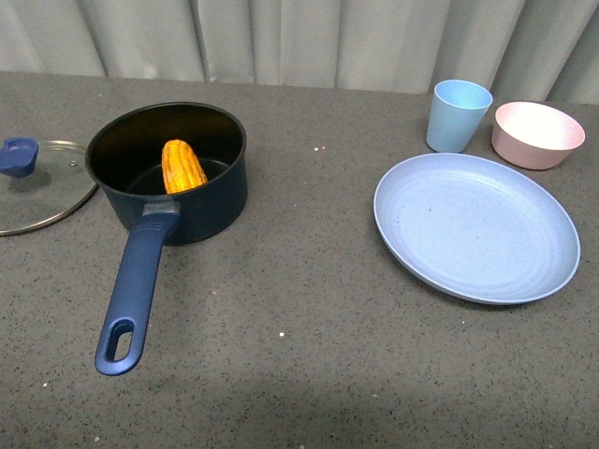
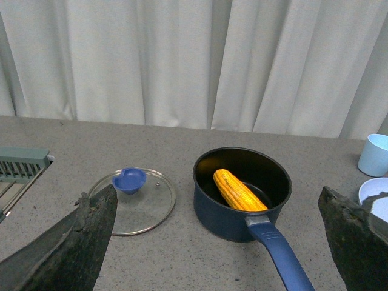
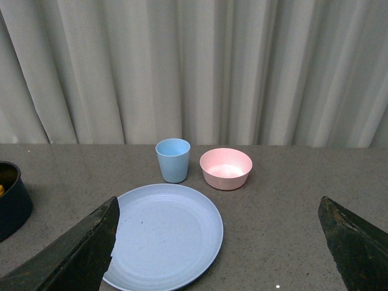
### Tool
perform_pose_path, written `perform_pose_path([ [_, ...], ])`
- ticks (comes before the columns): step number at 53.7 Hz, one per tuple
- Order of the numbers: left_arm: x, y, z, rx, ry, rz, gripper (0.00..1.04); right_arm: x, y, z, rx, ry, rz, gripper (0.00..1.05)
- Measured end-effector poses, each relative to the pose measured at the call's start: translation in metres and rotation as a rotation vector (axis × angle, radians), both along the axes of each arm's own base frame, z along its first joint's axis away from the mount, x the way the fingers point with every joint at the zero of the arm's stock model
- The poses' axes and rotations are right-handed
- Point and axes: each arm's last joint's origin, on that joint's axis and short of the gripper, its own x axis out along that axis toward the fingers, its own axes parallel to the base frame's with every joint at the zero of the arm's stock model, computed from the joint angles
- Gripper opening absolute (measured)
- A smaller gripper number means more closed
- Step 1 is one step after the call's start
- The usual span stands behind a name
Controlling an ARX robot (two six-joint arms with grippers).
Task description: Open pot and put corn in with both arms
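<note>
The counter (image 1: 309, 355) lies bare from the pot (image 1: 173, 173) toward 6 o'clock. The corn (image 1: 182, 166) leans inside the uncovered pot, with the glass lid (image 1: 33, 187) flat at its 9 o'clock and the plate (image 1: 475, 227) well apart at 3 o'clock. The left hand (image 2: 215, 242) is spread wide, with the pot between its fingers; the right hand (image 3: 218, 248) gapes wide over the plate.

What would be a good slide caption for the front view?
Corn lies inside the open pot, its glass lid set aside on the table; no arms in view.
</note>
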Motion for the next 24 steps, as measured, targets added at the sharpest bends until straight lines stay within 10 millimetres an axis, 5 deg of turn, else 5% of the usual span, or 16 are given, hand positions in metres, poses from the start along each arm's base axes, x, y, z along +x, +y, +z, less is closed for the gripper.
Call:
perform_pose_path([
  [24, 0.0, 0.0, 0.0, 0.0, 0.0, 0.0, 0.98, 0.0, 0.0, 0.0, 0.0, 0.0, 0.0, 0.96],
])
